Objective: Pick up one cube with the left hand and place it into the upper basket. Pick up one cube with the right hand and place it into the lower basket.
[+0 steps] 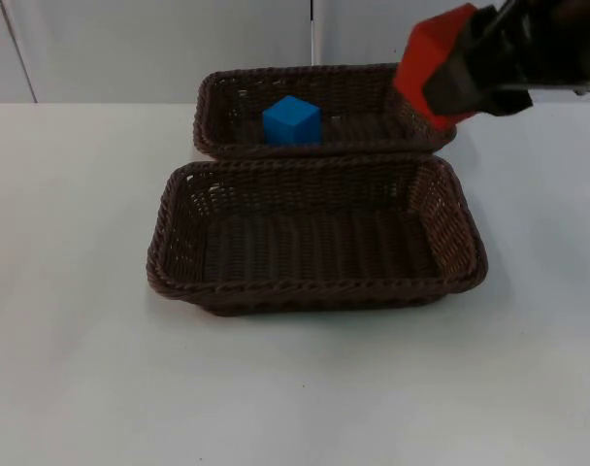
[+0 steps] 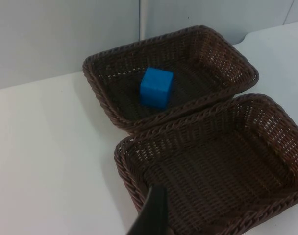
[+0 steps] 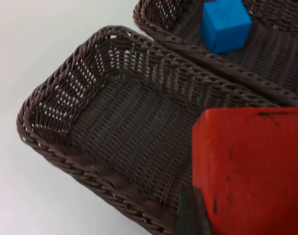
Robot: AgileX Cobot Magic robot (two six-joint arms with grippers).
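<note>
- The right gripper (image 1: pixel 448 76) hangs in the air above the right end of the upper dark brown woven wicker basket (image 1: pixel 227 89), its fingers closed on a red cube (image 1: pixel 429 53), which is clear of the table and of both baskets.
- From the right wrist view the red cube (image 3: pixel 252 171) sits close before the camera with a black fingertip (image 3: pixel 190 215) against its side; beneath it lies the lower dark brown woven wicker basket (image 3: pixel 65 88), with nothing inside it.
- A blue cube (image 1: pixel 292 120) rests on the floor of the upper basket, left of the basket's middle, upright and apart from the walls.
- The two baskets stand on the white table top (image 1: pixel 72 291) with their long rims touching or very nearly so; the upper one is next to the grey partition wall (image 1: pixel 130 39).
- The left arm waits off to the side; the left gripper (image 2: pixel 151 215) hovers over the near left corner of the lower basket (image 2: pixel 124 161), and I cannot tell how far it is open, since a single black fingertip is all that can be seen of it.
- In the left wrist view the blue cube (image 2: pixel 157 87) sits in the upper basket (image 2: pixel 97 73).
</note>
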